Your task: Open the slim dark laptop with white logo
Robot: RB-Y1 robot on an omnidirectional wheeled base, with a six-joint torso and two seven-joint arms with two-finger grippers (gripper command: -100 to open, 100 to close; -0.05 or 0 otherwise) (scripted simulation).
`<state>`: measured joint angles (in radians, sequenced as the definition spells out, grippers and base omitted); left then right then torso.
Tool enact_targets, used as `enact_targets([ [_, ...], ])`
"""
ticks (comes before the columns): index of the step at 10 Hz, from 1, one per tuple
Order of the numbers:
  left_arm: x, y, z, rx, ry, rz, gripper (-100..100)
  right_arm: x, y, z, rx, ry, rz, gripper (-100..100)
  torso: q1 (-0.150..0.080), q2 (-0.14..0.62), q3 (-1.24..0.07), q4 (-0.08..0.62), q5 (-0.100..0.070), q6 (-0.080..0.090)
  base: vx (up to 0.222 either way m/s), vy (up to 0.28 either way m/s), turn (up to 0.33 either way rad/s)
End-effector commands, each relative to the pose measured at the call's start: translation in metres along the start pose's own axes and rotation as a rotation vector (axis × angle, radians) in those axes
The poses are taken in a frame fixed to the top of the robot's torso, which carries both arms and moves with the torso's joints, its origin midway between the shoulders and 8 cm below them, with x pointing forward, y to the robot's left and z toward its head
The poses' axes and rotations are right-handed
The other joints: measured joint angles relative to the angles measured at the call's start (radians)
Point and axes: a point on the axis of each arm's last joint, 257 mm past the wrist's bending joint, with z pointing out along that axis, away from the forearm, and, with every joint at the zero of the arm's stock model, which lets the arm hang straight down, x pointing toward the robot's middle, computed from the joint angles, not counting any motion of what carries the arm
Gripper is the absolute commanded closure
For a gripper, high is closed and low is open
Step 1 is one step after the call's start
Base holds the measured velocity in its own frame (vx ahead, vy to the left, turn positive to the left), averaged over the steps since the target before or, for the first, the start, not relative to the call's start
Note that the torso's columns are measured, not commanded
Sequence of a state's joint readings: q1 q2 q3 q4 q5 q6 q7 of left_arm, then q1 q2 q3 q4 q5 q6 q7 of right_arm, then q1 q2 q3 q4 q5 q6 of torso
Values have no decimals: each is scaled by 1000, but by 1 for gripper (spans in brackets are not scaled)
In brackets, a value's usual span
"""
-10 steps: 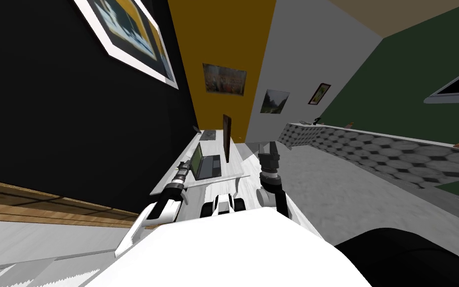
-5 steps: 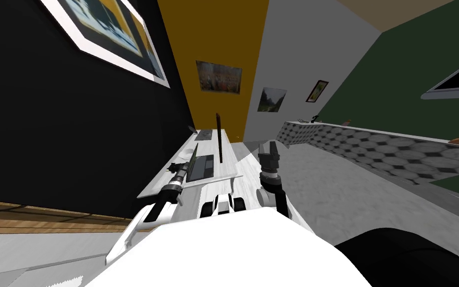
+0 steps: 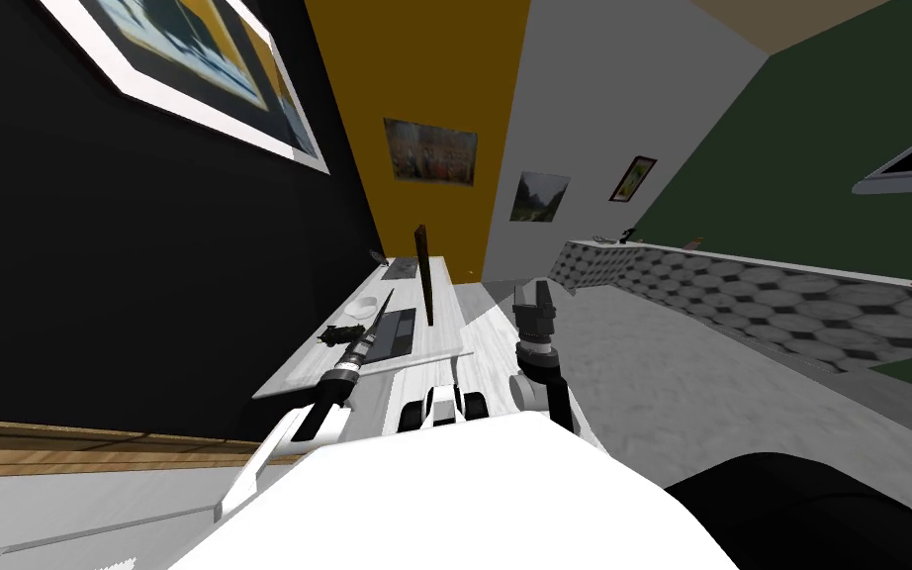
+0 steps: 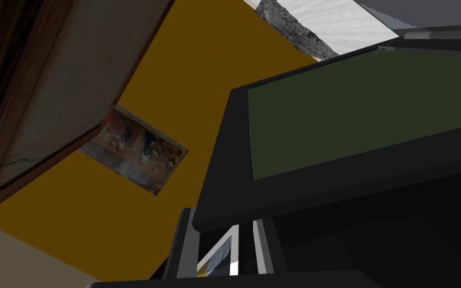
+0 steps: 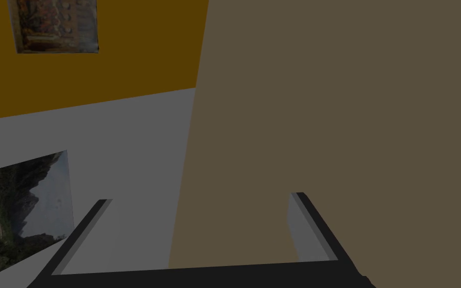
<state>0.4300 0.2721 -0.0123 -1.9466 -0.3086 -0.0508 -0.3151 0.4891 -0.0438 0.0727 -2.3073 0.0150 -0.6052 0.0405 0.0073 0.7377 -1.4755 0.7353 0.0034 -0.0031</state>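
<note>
- Dark grey laptop (image 3: 397,333) sits on the pale bench (image 3: 444,341), just left of centre in the head view. The keyboard half lies flat, and the lid (image 3: 382,312) stands roughly upright on its left side, so from up there it's just a thin dark line.
- Left wrist view has that lid up close: a dull green screen (image 4: 354,110) in a black frame across the right half of the frame. No white logo visible from this side.
- The left claw (image 3: 363,344) is right at the near end of the lid. The lid's lower corner sits over the claw (image 4: 224,245) in the wrist view, so I honestly can't tell if it's clamped on the lid or loose.
- The right claw (image 3: 535,297) is raised right of centre, well apart from the laptop. In the right wrist view it's spread wide (image 5: 199,200) with nothing in it.
- Key bit: the lid's long edge and the hinge run away from me, up the frame along the bench. The keyboard half is to the lid's right, so my guess is that opening further means tipping the lid's top towards the left of the frame. The left arm is clearly the nearer one for that.
- A brown board (image 3: 424,272) stands upright just beyond the laptop, probably out of the lid's swing.
- Looks about halfway open to me.
</note>
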Motion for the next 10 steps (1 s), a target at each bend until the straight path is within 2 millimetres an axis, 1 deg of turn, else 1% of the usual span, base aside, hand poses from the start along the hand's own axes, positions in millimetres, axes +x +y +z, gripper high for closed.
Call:
enact_targets([
  [1, 9, 18, -3, -15, 21, 115, 100, 0, 0, 0, 0, 0, 0, 0, -1, 1, 0, 0, 0, -1, 26, -112, 47],
  [3, 15, 29, -5, -15, 36, 199, 100, 0, 0, 0, 0, 0, 0, 0, -3, -2, -2, 1, -1, 1, 26, -113, 28],
  [4, 12, 21, -4, -8, 28, 169, 100, 0, 0, 0, 0, 0, 0, 0, -3, -3, -2, 0, -1, 2, 5, -53, 5],
  [5, 18, 25, 2, -3, 27, 223, 100, 0, 0, 0, 0, 0, 0, 0, -1, -2, -2, 2, -2, 2, -14, -41, 63],
  [6, 16, 20, 10, 18, 11, 270, 100, 0, 0, 0, 0, 0, 0, 0, -2, -1, -1, 2, -2, 2, -20, -60, 115],
  [7, 24, 31, 8, -1, 29, 269, 100, 0, 0, 0, 0, 0, 0, 0, -4, -1, -1, 2, -3, 2, -15, -47, 44],
  [8, 51, 11, 21, 24, 62, 220, -100, 0, 0, 0, 0, 0, 0, 0, -4, -1, -1, 2, -2, 2, -40, 17, 339],
  [9, 47, 3, 33, 43, 50, 220, -100, 0, 0, 0, 0, 0, 0, 0, -2, -1, -1, 1, -1, 2, -44, 38, 238],
  [10, 77, -3, 39, 38, 96, 179, -100, 0, 0, 0, 0, 0, 0, 0, -3, 0, -1, 2, -2, 3, -45, 54, 326],
])
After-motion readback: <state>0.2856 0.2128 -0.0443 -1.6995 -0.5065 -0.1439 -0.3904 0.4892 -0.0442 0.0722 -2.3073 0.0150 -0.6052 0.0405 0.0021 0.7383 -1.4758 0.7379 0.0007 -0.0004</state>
